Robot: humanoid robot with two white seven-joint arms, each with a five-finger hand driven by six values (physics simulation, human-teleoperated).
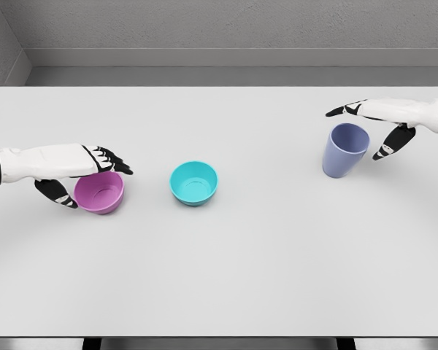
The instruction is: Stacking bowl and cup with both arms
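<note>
A purple bowl (101, 195) stands on the white table (226, 270) at the left. My left hand (96, 182) reaches over it, with straight fingers (111, 159) lying above the far rim and the thumb (58, 192) down at its left side; the hand is open. A teal bowl (194, 182) sits upright near the table's middle, with nothing touching it. At the right stands a lavender-blue cup (344, 153). My right hand (354, 135) is open around it, with fingers (347, 110) stretched above its far rim and the thumb (390, 142) apart on its right.
A grey wall (226, 29) runs behind the table's far edge. The table's front edge (219, 337) lies along the bottom of the view.
</note>
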